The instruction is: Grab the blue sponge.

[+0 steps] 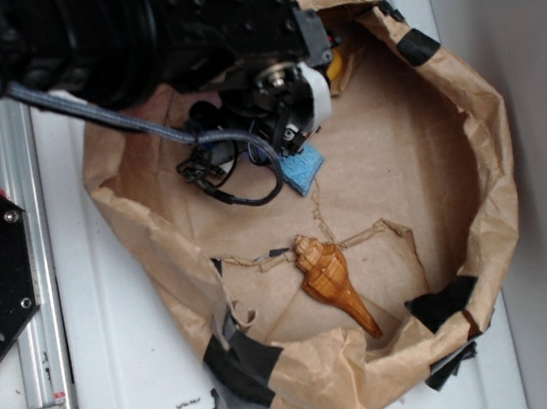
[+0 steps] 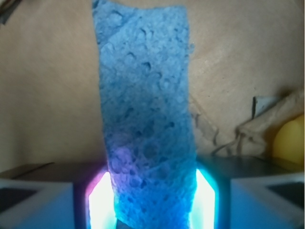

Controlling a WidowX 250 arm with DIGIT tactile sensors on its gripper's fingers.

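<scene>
Pincer (image 2: 150, 200) sits clamped on the blue sponge (image 2: 145, 114), both pads touching its sides. I judge the grasp made; next I'd lift straight up, slowly.

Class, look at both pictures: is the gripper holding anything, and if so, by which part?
The gripper appears to hold the blue sponge by one short end, its fingers pressed against the two long sides there; the rest sticks out free.

Exterior overhead, looking down — wrist close, both sharing blue sponge (image 1: 303, 170) (image 2: 145, 119)
</scene>
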